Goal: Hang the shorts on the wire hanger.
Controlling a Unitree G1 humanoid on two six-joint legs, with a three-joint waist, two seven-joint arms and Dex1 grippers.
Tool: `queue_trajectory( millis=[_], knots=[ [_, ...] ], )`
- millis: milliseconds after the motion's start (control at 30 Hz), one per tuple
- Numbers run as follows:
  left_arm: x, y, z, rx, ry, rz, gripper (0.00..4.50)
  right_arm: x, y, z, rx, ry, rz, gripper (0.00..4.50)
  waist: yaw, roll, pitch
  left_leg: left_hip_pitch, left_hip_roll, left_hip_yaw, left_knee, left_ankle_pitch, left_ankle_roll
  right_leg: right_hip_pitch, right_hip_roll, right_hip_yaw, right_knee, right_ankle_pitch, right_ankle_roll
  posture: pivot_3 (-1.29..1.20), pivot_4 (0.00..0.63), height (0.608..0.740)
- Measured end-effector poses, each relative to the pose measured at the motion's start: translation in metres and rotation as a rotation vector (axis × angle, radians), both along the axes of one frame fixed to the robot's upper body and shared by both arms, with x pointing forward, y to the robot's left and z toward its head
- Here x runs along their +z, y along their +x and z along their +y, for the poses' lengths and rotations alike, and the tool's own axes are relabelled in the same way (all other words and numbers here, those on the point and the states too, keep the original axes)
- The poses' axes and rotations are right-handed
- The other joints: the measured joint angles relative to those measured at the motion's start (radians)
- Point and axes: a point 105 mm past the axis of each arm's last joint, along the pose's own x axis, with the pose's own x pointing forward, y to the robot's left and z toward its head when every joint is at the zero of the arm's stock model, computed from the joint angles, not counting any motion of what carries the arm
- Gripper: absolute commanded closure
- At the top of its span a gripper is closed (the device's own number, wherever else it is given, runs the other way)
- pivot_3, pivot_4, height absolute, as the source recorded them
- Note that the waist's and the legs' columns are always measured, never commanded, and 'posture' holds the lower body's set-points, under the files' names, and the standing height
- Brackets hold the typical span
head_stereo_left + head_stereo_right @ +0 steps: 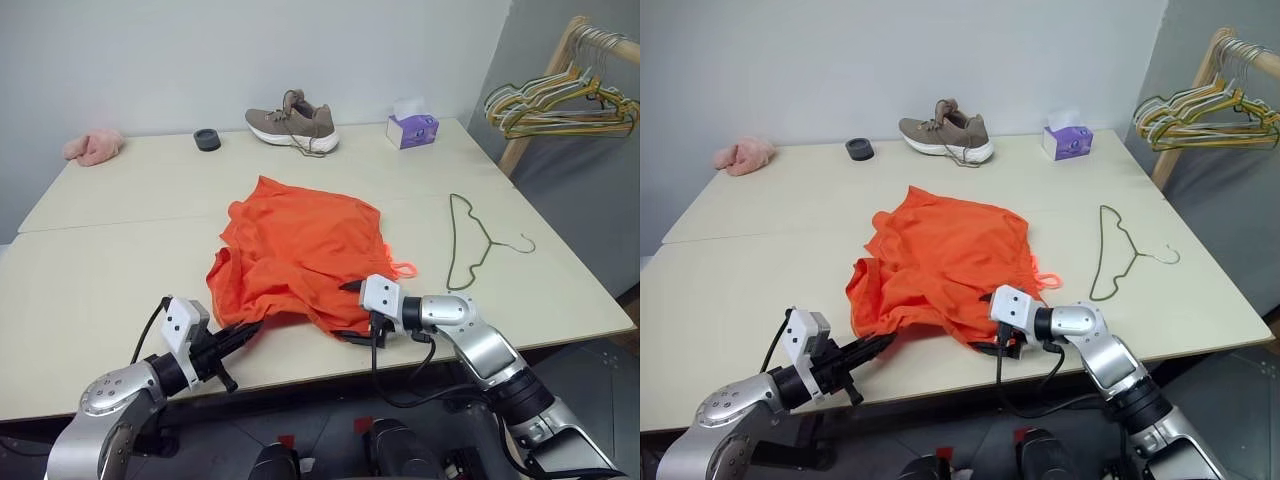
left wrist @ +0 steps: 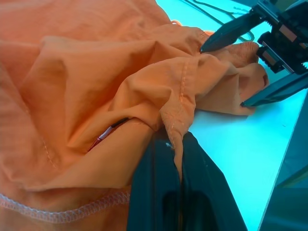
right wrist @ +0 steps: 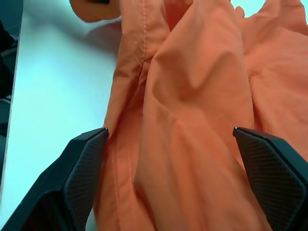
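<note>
The orange shorts (image 1: 300, 250) lie crumpled in the middle of the table. My left gripper (image 1: 248, 336) is at their near left corner, shut on a fold of the hem (image 2: 175, 122). At the near right edge my right gripper (image 1: 351, 312) points left, open, one finger on each side of the fabric (image 3: 192, 120); I cannot tell if they touch it. The left wrist view shows that open right gripper (image 2: 222, 76) across the cloth. The wire hanger (image 1: 450, 255) lies flat on the table to the right of the shorts, apart from both grippers.
At the far side of the table (image 1: 120, 270) sit a grey shoe (image 1: 293, 122), a purple tissue box (image 1: 412, 130), a small black round object (image 1: 207, 139) and a pink fluffy cloth (image 1: 93, 147). A wooden rack with bunched hangers (image 1: 565, 100) stands at the right.
</note>
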Motion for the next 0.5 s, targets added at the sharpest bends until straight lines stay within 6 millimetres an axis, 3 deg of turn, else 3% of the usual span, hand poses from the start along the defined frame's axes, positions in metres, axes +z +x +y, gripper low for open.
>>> queue_trajectory(
  millis=[267, 500],
  knots=[
    [0.008, 0.014, -0.007, 0.017, -0.006, -0.031, 4.11, 0.023, 0.008, 0.003, -0.048, 0.122, -0.021, 0.05, -0.009, 0.0, 0.0, 0.0, 0.0, 0.0, 0.0, 0.0, 0.0, 0.0, 0.0, 0.0, 0.0, 0.0, 0.001, -0.18, 0.063, 0.74],
    [0.015, 0.032, -0.004, 0.068, -0.015, -0.072, 4.11, 0.029, 0.016, 0.003, -0.107, 0.142, -0.048, 0.05, -0.019, 0.0, 0.0, -0.001, 0.0, 0.0, 0.0, 0.0, 0.0, 0.0, 0.0, 0.0, -0.002, 0.003, 0.006, -0.19, 0.06, 0.74]
  ],
)
